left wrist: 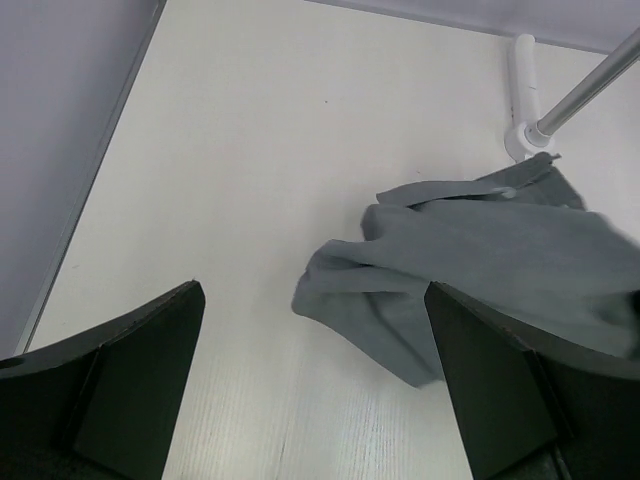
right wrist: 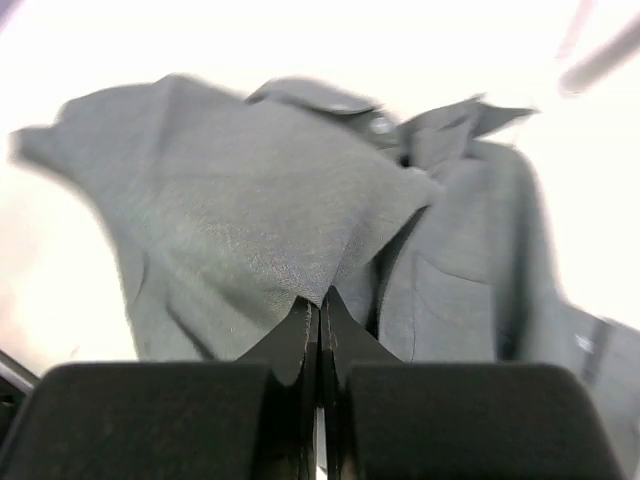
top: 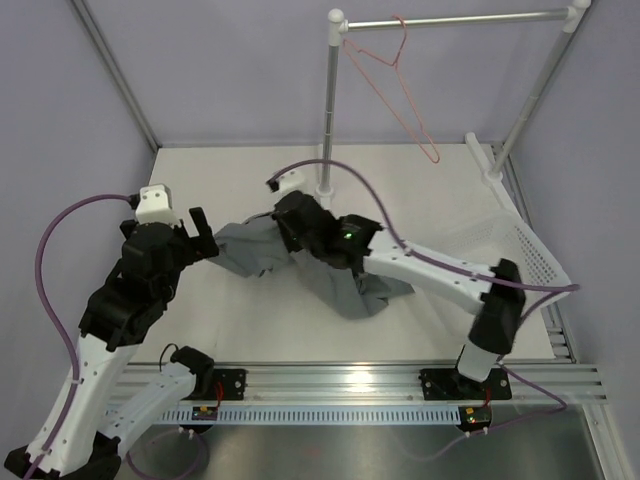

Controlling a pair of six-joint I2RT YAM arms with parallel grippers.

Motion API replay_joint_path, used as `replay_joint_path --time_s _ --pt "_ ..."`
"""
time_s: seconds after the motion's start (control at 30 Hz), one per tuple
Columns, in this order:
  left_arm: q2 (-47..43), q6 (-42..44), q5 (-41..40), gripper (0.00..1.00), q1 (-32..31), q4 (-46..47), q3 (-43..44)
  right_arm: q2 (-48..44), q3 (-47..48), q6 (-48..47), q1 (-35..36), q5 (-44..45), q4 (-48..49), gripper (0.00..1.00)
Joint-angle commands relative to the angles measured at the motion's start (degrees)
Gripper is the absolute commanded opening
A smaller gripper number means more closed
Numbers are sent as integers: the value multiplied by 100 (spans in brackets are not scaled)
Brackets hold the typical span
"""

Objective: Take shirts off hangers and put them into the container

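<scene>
Found the shirt [top: 245, 252] crumpled mid-table [top: 250, 180], off the pink hanger [top: 395, 85] on the rail [top: 450, 20] and outside the white basket [top: 515, 245] at the right. Noted the right gripper [right wrist: 320, 300] pinched tight on a fold of cloth. Noted the left gripper [left wrist: 312, 290] spread wide near the shirt's left end.
</scene>
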Motion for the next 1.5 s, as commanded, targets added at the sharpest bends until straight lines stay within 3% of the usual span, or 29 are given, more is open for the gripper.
replay_joint_path --time_s 0.0,0.23,0.43,0.47,0.57,0.6,0.67,0.7,0.73,1.1,1.37,1.47 --pt "81 14 154 99 12 158 221 -1060 -963 725 -256 893 85 0" --pt "283 -57 374 99 21 167 265 -1617 -2689 1947 -906 991 -240 0" --pt "415 -136 532 99 21 176 283 -1171 -3411 2590 -1249 640 -205 0" --pt "433 -144 541 99 21 176 283 -1073 -3429 2608 -1249 622 -205 4" --pt "451 -136 568 99 21 167 274 -756 -3411 2424 -1249 473 -39 20" --pt "451 -136 585 99 21 185 274 -712 -3385 2354 -1258 420 83 44" --pt "451 -127 594 99 21 167 257 -607 -3350 2213 -1249 367 137 72" --pt "451 -127 594 99 21 158 239 -589 -3306 2161 -1249 375 172 92" --pt "442 -127 594 99 21 167 230 -502 -3271 2099 -1258 410 155 99" --pt "459 -30 577 99 21 176 178 -140 -2989 1282 -1372 332 374 99" --pt "512 22 559 99 21 176 160 755 -2515 1149 -1487 -941 234 100" --pt "477 92 480 99 21 176 186 932 -2506 1299 -1495 -1285 164 94"
